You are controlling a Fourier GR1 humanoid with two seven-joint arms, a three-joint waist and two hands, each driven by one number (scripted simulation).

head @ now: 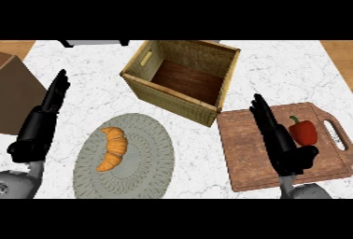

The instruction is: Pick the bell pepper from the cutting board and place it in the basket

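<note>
A red bell pepper [303, 131] with a green stem lies on the brown wooden cutting board [251, 158] at the right. My right hand [276, 135] hovers over the board just left of the pepper, fingers straight and pointing away, thumb toward the pepper, holding nothing. The woven basket [160, 91] with a dark wooden floor stands tilted at the top centre, beyond the board's far left corner. My left hand [43, 122] rests open at the left edge, fingers up.
A croissant [112, 148] lies on a grey oval placemat [148, 161] at the lower left of centre. A brown box [14, 91] sits at the left edge. A dark object [93, 43] shows at the counter's far edge.
</note>
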